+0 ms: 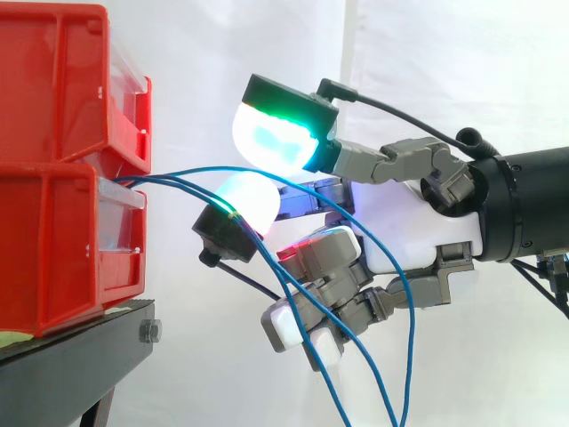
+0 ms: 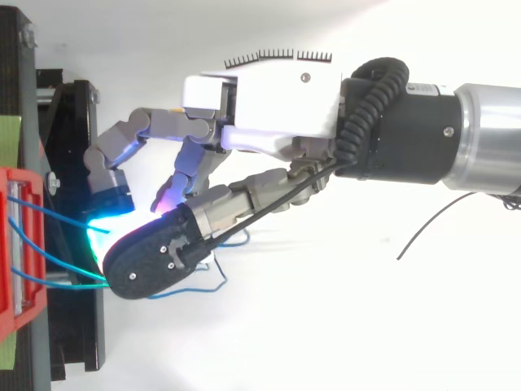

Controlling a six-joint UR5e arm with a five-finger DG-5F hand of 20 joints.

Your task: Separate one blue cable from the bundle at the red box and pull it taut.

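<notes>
Status: approx halfway, I reckon. Hand (image 1: 413, 222) sits in front of the red box (image 1: 62, 249), curled, w/ two glowing pads (image 1: 280, 133) closed above and below one blue cable (image 1: 191, 171) just outside the box mouth. It looks pinched, tho the gap btwn the pads is hard to read from the side view. Other strands of the bundle (image 1: 142, 181) drop away under the hand, apart from the held one, so separation seems done. Not done: the pull. Held cable bows slightly btwn box and pads and hangs slack past the palm. I'd need to draw away from the box to tension it.
</notes>
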